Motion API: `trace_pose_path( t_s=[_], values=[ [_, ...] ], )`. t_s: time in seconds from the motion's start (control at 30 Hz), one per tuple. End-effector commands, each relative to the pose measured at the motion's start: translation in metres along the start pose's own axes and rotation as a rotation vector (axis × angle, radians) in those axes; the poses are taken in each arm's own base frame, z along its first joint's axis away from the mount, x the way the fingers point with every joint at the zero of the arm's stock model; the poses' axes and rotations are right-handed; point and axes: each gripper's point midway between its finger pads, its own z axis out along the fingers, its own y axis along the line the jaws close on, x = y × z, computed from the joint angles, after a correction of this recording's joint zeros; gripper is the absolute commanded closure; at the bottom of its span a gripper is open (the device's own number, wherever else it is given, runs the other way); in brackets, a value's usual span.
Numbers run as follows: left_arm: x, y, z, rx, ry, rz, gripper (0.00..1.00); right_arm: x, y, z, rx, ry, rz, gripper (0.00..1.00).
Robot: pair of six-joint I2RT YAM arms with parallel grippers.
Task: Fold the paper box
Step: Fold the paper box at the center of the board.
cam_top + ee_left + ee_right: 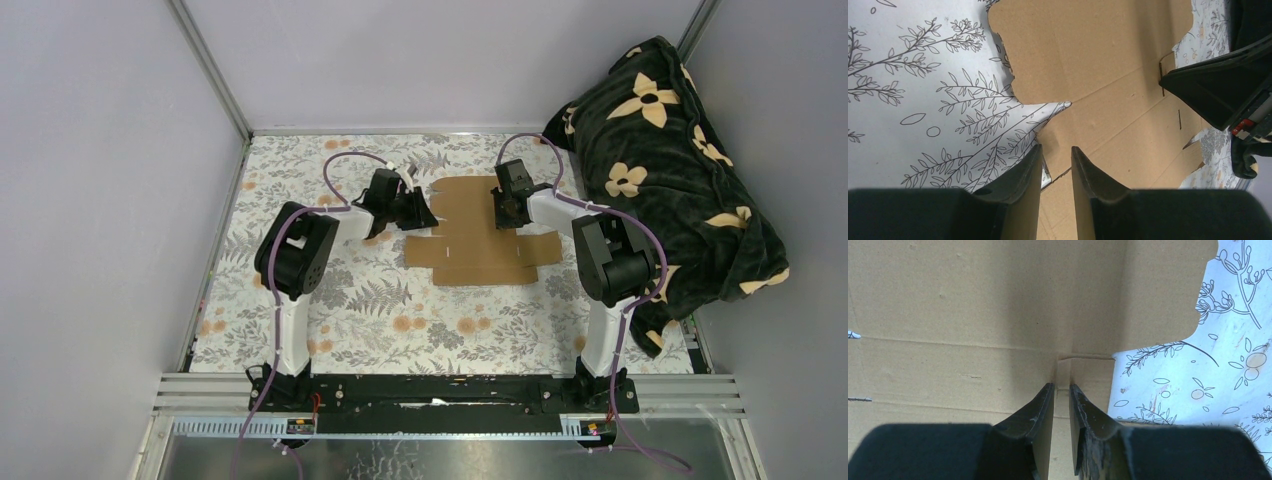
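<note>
The paper box [478, 248] is a flat brown die-cut sheet with flaps and creases, lying on the floral table top. It fills much of the left wrist view [1098, 55] and the right wrist view [973, 305]. My left gripper [420, 212] is low over the sheet's left edge, its jaws a narrow gap apart with nothing between them [1055, 147]. My right gripper [507, 212] is low over the sheet's right part near a flap notch, its jaws almost closed, with only a thin slit between them [1062, 385]. It also shows in the left wrist view [1218, 95].
A black blanket with cream flowers [670, 170] is heaped at the right back corner, close behind the right arm. Grey walls close in the left, back and right sides. The floral cloth [400, 320] covers the table towards the arm bases.
</note>
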Motion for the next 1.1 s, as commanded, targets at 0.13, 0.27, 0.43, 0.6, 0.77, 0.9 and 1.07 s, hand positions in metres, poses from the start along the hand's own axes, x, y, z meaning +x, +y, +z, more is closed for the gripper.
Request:
trace_pose_path(
  t_s=[0.13,0.27,0.43,0.6,0.77,0.9,1.07],
  values=[
    [-0.021,-0.039,-0.011,0.087,-0.033,0.012,0.66,0.091,0.007,0.013,-0.024,0.287,-0.014,0.75],
    [-0.027,-0.044,-0.012,0.101,-0.044,0.006,0.66,0.091,0.007,0.013,-0.026,0.289,-0.016,0.75],
    [-0.028,-0.05,-0.009,0.116,-0.044,0.002,0.66,0.091,0.007,0.013,-0.029,0.289,-0.017,0.75],
    [-0.029,-0.057,-0.006,0.13,-0.046,0.002,0.66,0.093,0.006,0.014,-0.025,0.29,-0.018,0.75],
    [-0.026,-0.064,-0.001,0.14,-0.041,0.003,0.66,0.094,0.007,0.013,-0.032,0.29,-0.015,0.75],
    [-0.022,-0.068,0.004,0.148,-0.035,0.001,0.66,0.096,0.008,0.014,-0.035,0.293,-0.012,0.75],
    [-0.013,-0.071,0.013,0.151,-0.018,0.002,0.66,0.097,0.009,0.014,-0.04,0.294,-0.008,0.75]
  ],
)
